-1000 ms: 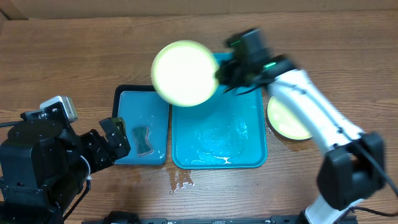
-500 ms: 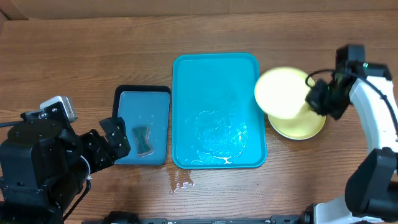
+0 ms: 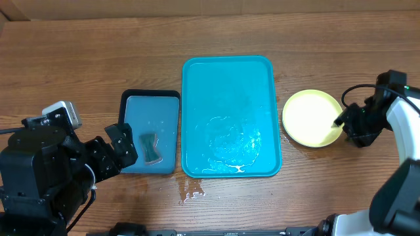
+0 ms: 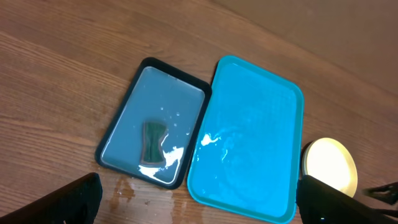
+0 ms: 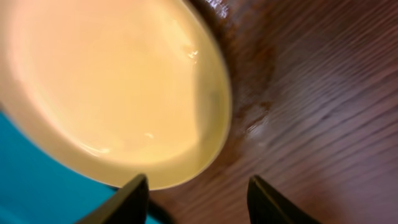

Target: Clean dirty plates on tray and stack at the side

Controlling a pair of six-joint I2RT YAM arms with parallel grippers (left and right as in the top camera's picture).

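Plates (image 3: pixel 312 118) looked light, stiff, wet n slick; ur right gripper (image 5: pixel 198 183) sat open, empty, rim just ahead. Pinch there imo.

The tray (image 3: pixel 228 78) is turquoise. Right of it, the plates (image 3: pixel 312 118) show a pale cream centre and a yellow-green rim. Left of it, a smaller tray (image 3: pixel 149 105) is pale blue, black-rimmed, with a dark green sponge (image 3: pixel 151 147). The bench (image 3: pixel 85 59) is brown woodgrain; my right end effector (image 5: pixel 198 186) is black.

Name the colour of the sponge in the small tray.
The sponge is dark green. It shows best in the left wrist view.
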